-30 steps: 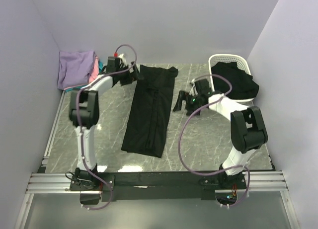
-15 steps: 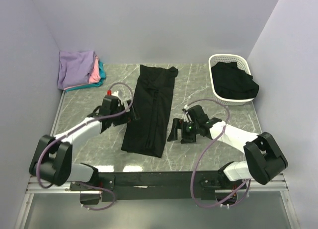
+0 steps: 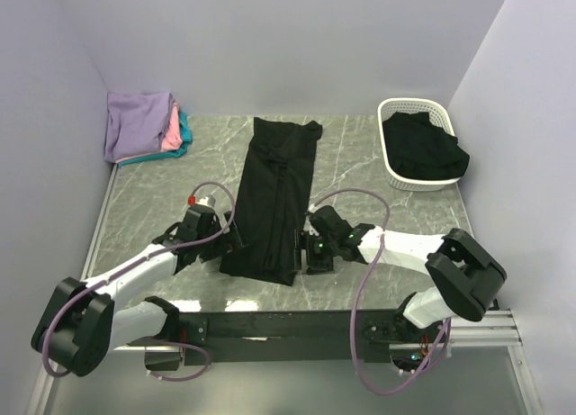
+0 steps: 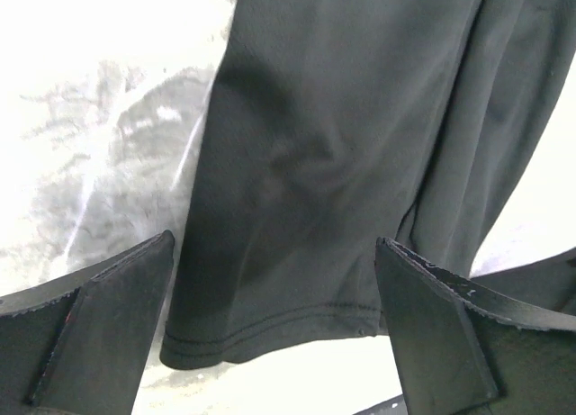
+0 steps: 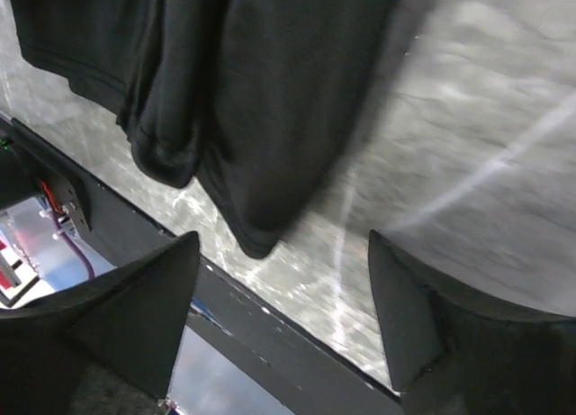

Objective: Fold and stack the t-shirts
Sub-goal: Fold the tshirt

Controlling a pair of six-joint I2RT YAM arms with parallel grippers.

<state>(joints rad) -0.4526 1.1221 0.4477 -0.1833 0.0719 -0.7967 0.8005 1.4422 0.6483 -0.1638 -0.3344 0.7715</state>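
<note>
A black t-shirt [image 3: 273,194], folded into a long strip, lies lengthwise down the middle of the table. My left gripper [image 3: 229,249] is open at its near left corner; the left wrist view shows the hem [image 4: 270,329] between the spread fingers [image 4: 99,316]. My right gripper [image 3: 304,253] is open at the near right corner; the right wrist view shows the shirt's corner [image 5: 256,226] just beyond the fingers [image 5: 409,316]. More black shirts [image 3: 425,147] fill a white basket [image 3: 389,154]. A folded stack of lavender, pink and teal shirts [image 3: 144,127] sits far left.
The table's near edge and black frame rail [image 5: 270,343] run right below my right gripper. The walls close in on both sides and behind. Grey marble tabletop [image 3: 162,190] lies on either side of the strip.
My left arm has swung from near the far end of the shirt, and my right from beside its middle, down to its near end. The shirt itself has not moved.
</note>
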